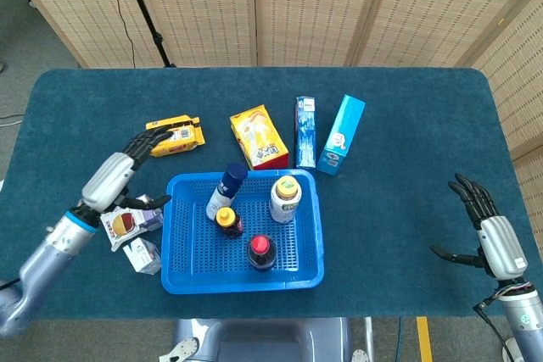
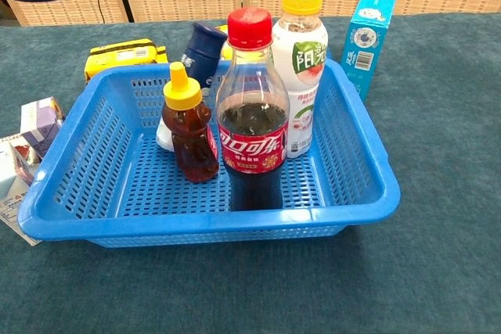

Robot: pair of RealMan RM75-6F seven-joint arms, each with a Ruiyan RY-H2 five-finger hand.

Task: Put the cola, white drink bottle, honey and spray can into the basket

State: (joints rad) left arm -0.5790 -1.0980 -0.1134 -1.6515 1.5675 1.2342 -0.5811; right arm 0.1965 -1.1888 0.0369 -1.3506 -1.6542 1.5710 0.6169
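the blue plastic basket [image 1: 182,273], a rectangular tray with perforated lattice walls and floor, sits on the dark teal carpet-textured tabletop [image 1: 399,125]. inside it stand the cola [image 2: 251,115], a clear ribbed bottle with dark liquid, red label and red cap; the white drink bottle [image 2: 300,68], an opaque cylinder with yellow cap; and the honey [image 2: 188,127], an amber bear-shaped squeeze bottle with a yellow nozzle. the spray can [image 1: 226,191], a white cylinder with a dark blue cap, is in the basket's far left corner, tilted with its cap toward the far rim.

the left hand [image 1: 119,177] is outside the basket, to its left, fingers spread wide and holding nothing; below it lie small snack packets [image 1: 127,223]. the right hand [image 1: 488,231] is well apart near the right edge of the tabletop, fingers extended and apart, empty.

beyond the basket lie a yellow packet [image 1: 176,136], a yellow box [image 1: 260,136], a narrow blue carton [image 1: 305,131] and a light blue carton [image 1: 341,135].
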